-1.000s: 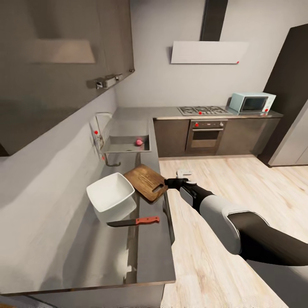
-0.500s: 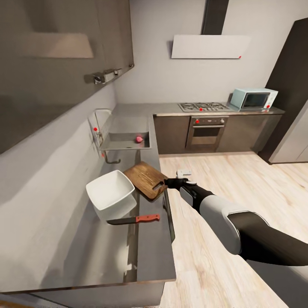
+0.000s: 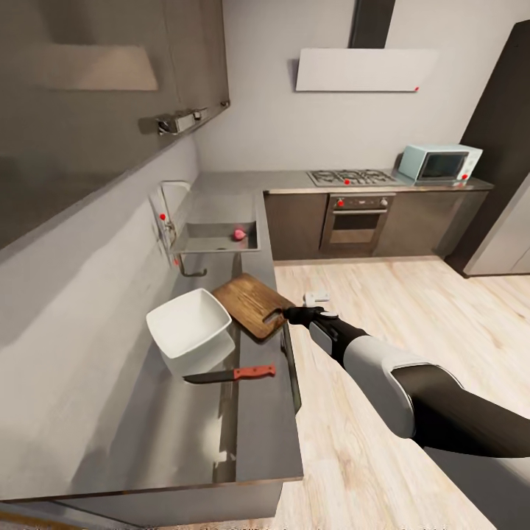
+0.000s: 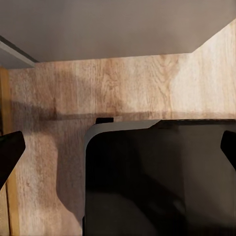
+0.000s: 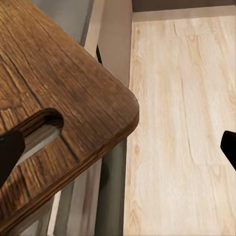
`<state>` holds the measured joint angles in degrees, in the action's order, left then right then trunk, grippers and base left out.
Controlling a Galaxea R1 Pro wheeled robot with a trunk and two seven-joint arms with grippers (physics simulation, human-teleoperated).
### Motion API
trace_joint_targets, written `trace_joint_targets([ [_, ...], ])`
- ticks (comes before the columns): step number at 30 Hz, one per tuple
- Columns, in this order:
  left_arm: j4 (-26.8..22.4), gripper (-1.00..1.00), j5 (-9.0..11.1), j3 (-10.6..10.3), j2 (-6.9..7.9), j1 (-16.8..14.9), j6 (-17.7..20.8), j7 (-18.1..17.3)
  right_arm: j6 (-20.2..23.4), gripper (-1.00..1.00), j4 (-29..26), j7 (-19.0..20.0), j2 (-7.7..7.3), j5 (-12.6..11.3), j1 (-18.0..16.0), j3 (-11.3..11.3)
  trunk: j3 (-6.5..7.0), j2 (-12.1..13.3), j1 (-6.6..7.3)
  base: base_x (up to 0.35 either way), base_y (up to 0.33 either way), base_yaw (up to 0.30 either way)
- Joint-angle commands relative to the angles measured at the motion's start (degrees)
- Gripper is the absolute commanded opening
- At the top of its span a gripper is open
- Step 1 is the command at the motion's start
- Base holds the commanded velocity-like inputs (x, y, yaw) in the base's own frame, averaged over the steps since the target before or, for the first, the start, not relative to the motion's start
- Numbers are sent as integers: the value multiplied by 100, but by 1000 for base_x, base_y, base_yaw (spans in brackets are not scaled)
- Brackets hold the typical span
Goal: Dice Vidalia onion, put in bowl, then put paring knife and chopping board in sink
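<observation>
The pinkish Vidalia onion [image 3: 238,234] lies in the steel sink [image 3: 210,241] at the far end of the grey countertop [image 3: 258,434]. Nearer on the countertop, the dark-brown chopping board [image 3: 250,302] rests just behind the white square bowl [image 3: 188,326]. The paring knife [image 3: 232,375], with its orange-red handle, lies flat in front of the bowl. My right gripper [image 3: 289,315] is open at the board's slotted end. In the right wrist view, the board's slot [image 5: 42,129] and rounded corner lie between the spread fingers of the right gripper [image 5: 118,150]. My left gripper [image 4: 118,147] is open over the floor.
The tap [image 3: 168,221] with a red knob stands at the wall by the sink. A dark counter with hob [image 3: 350,177], oven [image 3: 355,223] and microwave [image 3: 440,163] runs along the back wall. Wooden floor [image 3: 412,316] stretches to the right of the countertop.
The whole picture has shifted a little, so the camera moved. The counter's things slid slightly upward in view. My right arm holds the same pose by the board.
</observation>
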<state>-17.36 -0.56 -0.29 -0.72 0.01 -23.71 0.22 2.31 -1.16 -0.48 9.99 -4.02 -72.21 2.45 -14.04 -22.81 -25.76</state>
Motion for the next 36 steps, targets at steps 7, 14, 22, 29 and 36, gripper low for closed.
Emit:
trace_joint_targets([
  [7, -5, 100, -6, -6, 0, 2, -11, 3, 24, 100, -7, -5, 1, -40, -3, 27, -75, -11, -3, 56, 109, 0],
  [14, -5, 100, -6, -6, -1, -1, -11, 1, 20, 100, -7, -5, 1, -38, -3, 27, -139, -11, -3, 11, 21, 0],
  [22, -5, 100, -6, -6, 1, 1, -11, 4, 0, 100, -15, -22, 1, -30, -3, 27, -196, -11, -3, 1, 1, 0],
  [29, -5, 100, -6, -5, 0, 1, -11, 4, -2, 100, -16, -38, 1, -29, -3, 27, -200, -11, -3, 0, 0, 0],
  [36, -5, 100, -6, -6, 1, -1, -11, 4, -2, 100, -16, -40, 1, -29, -3, 27, -200, -11, -3, 0, 0, 0],
])
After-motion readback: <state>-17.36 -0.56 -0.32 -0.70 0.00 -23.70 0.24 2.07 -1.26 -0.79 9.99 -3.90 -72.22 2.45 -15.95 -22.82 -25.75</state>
